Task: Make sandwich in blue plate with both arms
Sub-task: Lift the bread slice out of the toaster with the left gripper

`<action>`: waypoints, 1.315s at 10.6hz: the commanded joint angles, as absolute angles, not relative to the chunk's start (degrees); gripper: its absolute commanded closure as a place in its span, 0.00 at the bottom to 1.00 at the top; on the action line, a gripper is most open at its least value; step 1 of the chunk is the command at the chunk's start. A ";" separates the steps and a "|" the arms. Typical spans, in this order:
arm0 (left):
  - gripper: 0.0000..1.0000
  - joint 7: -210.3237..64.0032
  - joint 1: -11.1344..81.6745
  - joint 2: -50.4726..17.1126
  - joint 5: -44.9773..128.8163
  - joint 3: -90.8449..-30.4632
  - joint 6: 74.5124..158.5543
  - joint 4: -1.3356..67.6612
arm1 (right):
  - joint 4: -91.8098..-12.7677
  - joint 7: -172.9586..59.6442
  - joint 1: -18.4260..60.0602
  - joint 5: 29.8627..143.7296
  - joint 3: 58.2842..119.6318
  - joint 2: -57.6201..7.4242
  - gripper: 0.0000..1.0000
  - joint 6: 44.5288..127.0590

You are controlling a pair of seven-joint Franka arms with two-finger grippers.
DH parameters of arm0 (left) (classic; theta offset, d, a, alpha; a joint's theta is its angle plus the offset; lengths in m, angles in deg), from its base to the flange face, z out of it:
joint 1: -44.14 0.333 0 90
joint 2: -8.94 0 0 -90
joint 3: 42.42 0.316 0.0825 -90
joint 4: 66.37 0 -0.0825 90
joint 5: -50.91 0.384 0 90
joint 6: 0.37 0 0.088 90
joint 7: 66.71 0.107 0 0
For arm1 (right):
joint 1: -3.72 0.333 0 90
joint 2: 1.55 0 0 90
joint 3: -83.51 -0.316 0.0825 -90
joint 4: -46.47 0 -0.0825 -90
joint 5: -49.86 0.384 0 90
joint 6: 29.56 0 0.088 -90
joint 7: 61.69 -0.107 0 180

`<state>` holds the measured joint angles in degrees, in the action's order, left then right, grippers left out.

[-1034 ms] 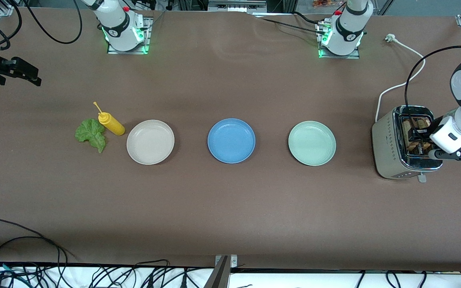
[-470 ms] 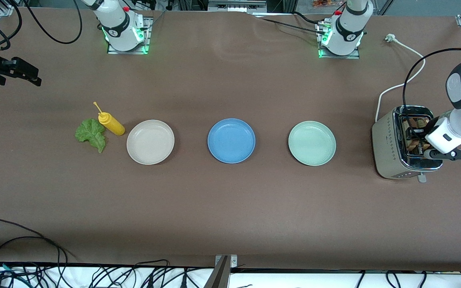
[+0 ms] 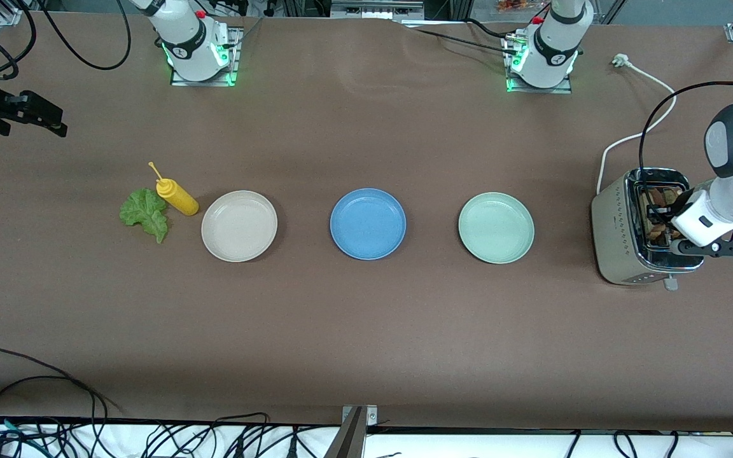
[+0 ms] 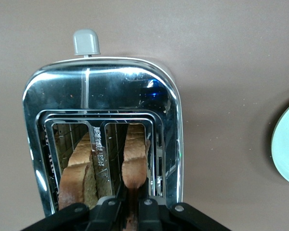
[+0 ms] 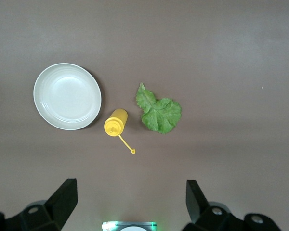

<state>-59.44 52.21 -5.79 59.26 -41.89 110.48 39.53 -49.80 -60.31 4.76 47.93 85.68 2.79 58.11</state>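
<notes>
While my left gripper [image 4: 130,211] has its jaws clenched on a bread slice [image 4: 134,166] standing in the toaster [image 3: 627,248], my right gripper [image 5: 130,202] waits with jaws released above the lettuce leaf [image 3: 144,213], well apart from the blue plate [image 3: 368,223].
</notes>
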 commanded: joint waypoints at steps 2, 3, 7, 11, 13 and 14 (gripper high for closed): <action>1.00 -58.62 52.23 -5.65 60.67 -42.15 110.46 37.52 | -48.63 -60.55 4.86 47.31 85.44 2.58 0.00 56.66; 1.00 -58.62 52.23 -5.56 60.67 -42.15 110.38 36.56 | -48.54 -60.55 4.86 47.31 85.44 2.58 0.00 56.31; 1.00 -57.84 52.49 -4.86 59.88 -42.15 106.44 30.86 | -48.54 -60.29 4.77 47.31 85.44 2.67 0.00 55.60; 1.00 -53.97 51.97 -4.59 56.10 -41.98 97.30 19.17 | -48.37 -60.55 4.86 47.23 85.36 2.76 0.00 54.90; 1.00 -54.05 51.27 -4.59 55.92 -42.50 94.13 14.94 | -48.45 -60.46 4.86 47.31 85.35 2.85 0.00 54.38; 1.00 -53.97 50.74 -4.59 55.05 -42.68 93.59 14.84 | -48.45 -60.55 4.86 47.31 85.35 2.76 0.00 53.85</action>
<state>-55.42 51.84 -4.11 57.02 -42.53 96.48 17.78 -49.74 -60.31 4.77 47.93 85.55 2.81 56.19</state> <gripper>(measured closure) 0.907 0.000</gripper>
